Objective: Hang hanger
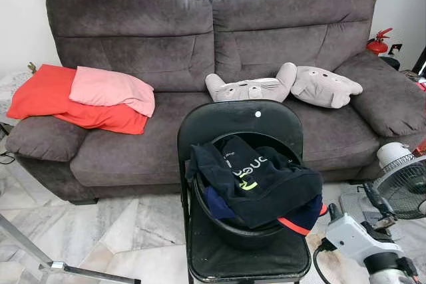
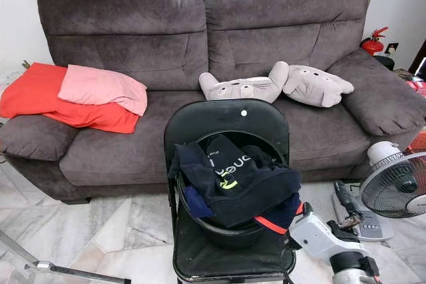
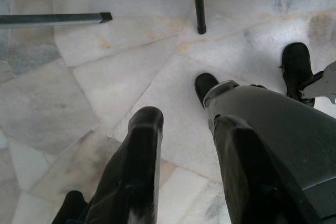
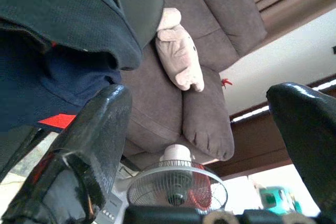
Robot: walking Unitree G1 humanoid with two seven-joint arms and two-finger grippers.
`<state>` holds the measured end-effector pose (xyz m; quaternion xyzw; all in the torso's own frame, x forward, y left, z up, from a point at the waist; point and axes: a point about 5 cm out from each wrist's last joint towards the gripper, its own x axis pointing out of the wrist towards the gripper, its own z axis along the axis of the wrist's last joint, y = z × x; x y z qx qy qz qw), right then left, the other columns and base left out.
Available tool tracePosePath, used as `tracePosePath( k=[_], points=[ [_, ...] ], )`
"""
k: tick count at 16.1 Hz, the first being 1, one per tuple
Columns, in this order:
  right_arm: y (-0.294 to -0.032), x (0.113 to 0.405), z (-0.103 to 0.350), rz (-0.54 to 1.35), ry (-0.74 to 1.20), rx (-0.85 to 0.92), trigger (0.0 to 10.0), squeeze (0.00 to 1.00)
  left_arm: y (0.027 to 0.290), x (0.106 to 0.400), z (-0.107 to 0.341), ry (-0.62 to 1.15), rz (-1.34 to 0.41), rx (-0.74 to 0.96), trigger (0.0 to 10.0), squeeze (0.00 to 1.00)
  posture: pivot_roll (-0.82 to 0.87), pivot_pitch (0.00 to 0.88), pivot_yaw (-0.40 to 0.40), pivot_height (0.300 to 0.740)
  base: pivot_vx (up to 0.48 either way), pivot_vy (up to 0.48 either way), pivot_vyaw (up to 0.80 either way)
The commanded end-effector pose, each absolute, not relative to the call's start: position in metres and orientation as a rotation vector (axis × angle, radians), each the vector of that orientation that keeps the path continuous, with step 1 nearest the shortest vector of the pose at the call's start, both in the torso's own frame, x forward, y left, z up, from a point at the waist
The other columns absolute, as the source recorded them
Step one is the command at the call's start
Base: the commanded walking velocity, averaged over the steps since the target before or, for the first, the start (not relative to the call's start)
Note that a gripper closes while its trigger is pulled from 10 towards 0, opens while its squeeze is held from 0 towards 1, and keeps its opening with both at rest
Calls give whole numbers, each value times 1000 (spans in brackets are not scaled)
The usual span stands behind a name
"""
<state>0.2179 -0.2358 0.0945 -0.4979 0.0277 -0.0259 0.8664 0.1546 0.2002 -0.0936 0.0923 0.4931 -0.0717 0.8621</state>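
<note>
Facing a black folding chair [image 1: 239,124] holding a black bucket [image 1: 229,227] heaped with dark navy clothing [image 1: 256,184]; grey sofa [image 1: 166,58] behind. No hanger identifiable anywhere: possibly buried under the pile, possibly the red-orange strip [image 1: 296,226] at the pile's near right edge, but can't tell whether that is a hanger bar or garment trim. Treating the pile as the target region. Relation that matters: pile sits ahead of and to the left of the right gripper [image 4: 202,145], slightly above it; right wrist view looks up past the navy cloth toward the sofa and a standing fan [image 4: 176,190], with the red strip just beside the inner finger [image 4: 94,129]. Fingers spread wide, nothing between them. Strip's long axis runs roughly along the bucket's near right rim, slanting down toward the right arm [image 1: 363,241], so a reach from that side would run along it, not cross it. Right arm clearly nearer: forearm raised at the chair's front right corner, close to the seat edge. Left gripper [image 3: 184,156] hanging low, pointed at the marble floor [image 3: 105,77] near a chair leg [image 3: 198,3] and the robot's own foot; fingers apart, empty. Likely next: right wrist rolls in left and up to probe the pile edge. Risk: snagging cloth instead of the hanger.
</note>
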Motion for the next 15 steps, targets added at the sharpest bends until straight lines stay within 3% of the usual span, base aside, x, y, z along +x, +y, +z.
tracePosePath(
  k=[1, 2, 3, 4, 11, 13, 15],
  points=[
    [-234, 220, 93, -20, 63, -1030, 10000, 1000, 205, 147, -96, 1070, -155, 209, 10000, 0, -106, 22, 48, 740, 0, 0, 0],
    [-234, 221, 93, -18, 65, -1029, 10000, 1000, 205, 147, -96, 1070, -155, 209, 10000, 0, -106, 22, 48, 740, 0, 0, 0],
    [-235, 223, 91, -13, 76, -1034, 10000, 169, 206, 147, -96, 1069, -152, 207, 10000, 0, -104, 24, 47, 740, 0, 0, 0],
    [-237, 226, 89, -16, 92, -1024, 10000, 0, 206, 147, -96, 1068, -148, 206, 10000, 0, -101, 26, 47, 740, 0, 0, 0],
    [-236, 241, 85, -6, 109, -952, 10000, 0, 208, 150, -94, 1038, -115, 209, 10000, 0, -95, 30, 53, 740, 0, 0, 0],
    [-235, 244, 87, 8, 95, -947, 10000, 0, 210, 154, -91, 951, -21, 161, 10000, 0, -96, 32, 53, 740, 0, 0, 0],
    [-235, 245, 86, 12, 94, -945, 10000, 0, 213, 158, -87, 891, 31, 227, 10000, 0, -78, 34, 51, 740, 0, 0, 0]
  ],
)
